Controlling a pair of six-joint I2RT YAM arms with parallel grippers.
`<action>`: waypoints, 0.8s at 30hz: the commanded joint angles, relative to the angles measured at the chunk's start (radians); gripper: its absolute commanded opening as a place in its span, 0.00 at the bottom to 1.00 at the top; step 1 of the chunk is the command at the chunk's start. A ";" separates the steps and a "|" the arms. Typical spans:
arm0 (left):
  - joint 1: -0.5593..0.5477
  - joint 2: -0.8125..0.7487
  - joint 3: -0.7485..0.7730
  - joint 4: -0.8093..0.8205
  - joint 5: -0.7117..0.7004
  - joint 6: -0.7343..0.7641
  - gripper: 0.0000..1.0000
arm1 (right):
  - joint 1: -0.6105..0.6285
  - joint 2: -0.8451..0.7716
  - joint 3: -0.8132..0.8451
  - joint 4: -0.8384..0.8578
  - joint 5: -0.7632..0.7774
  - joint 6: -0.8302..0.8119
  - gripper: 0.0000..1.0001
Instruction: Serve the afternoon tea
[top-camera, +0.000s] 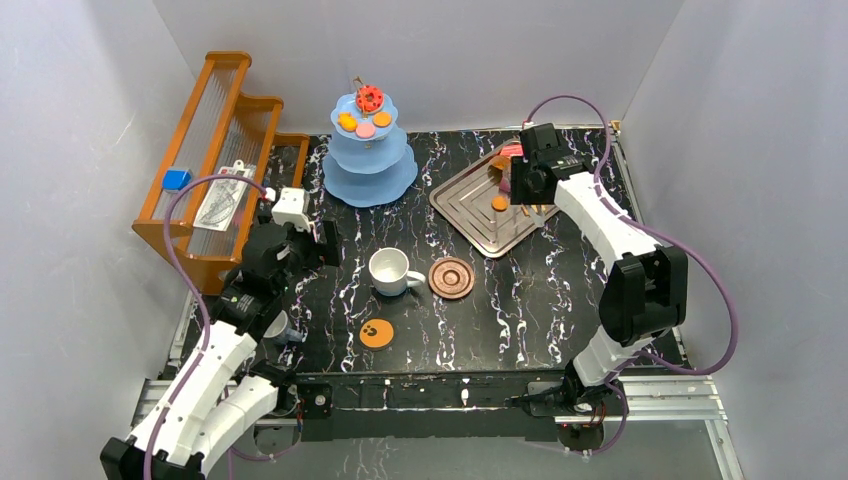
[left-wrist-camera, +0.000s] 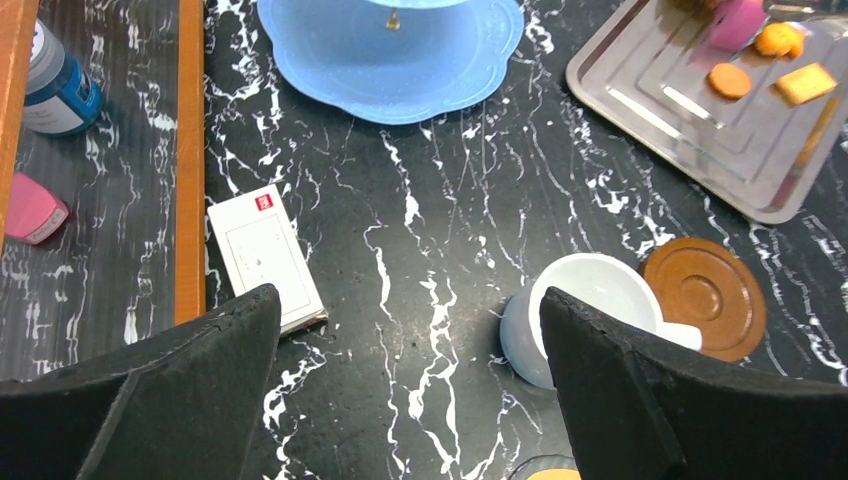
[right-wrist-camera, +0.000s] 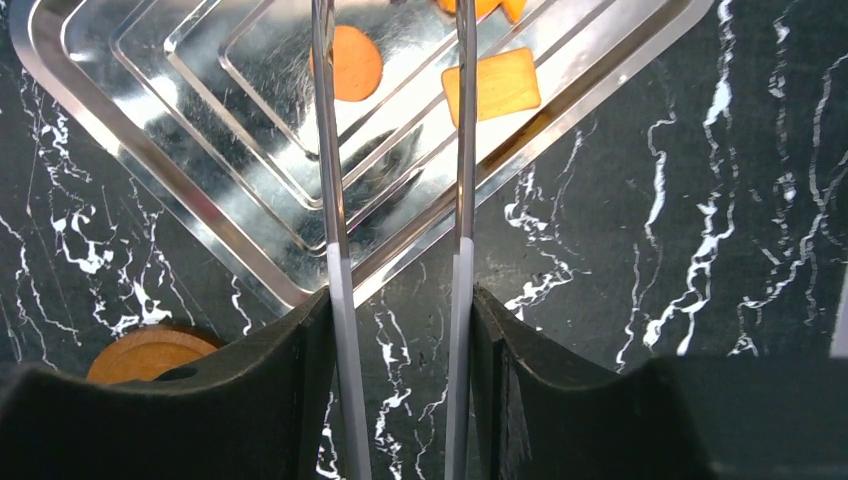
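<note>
Currently the right fingers (right-wrist-camera: 270, 400) pinch metal tongs (right-wrist-camera: 340, 300) over the silver tray (right-wrist-camera: 200, 170), while the left fingers (left-wrist-camera: 190, 390) stand spread.

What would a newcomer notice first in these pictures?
A light-blue stand at the back carries colourful pastries on its top tier. To its right, the right gripper holds tongs over a silver tray with orange biscuits. In the middle, a white mug stands beside a brown saucer.

No legible words anywhere. Small red mark, unreadable, on white box (left-wrist-camera: 265, 258) at left of frame; black paw-print sign on orange coaster (top-camera: 376, 333), lower centre.
</note>
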 joint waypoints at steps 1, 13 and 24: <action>-0.005 0.029 -0.007 0.006 -0.050 0.031 0.98 | -0.001 -0.021 -0.025 0.054 -0.041 0.051 0.56; -0.005 0.073 -0.017 0.008 -0.093 0.060 0.98 | -0.002 0.053 -0.043 0.105 -0.038 0.052 0.57; -0.005 0.081 -0.021 0.004 -0.113 0.069 0.98 | -0.017 0.171 0.058 0.138 0.011 0.038 0.58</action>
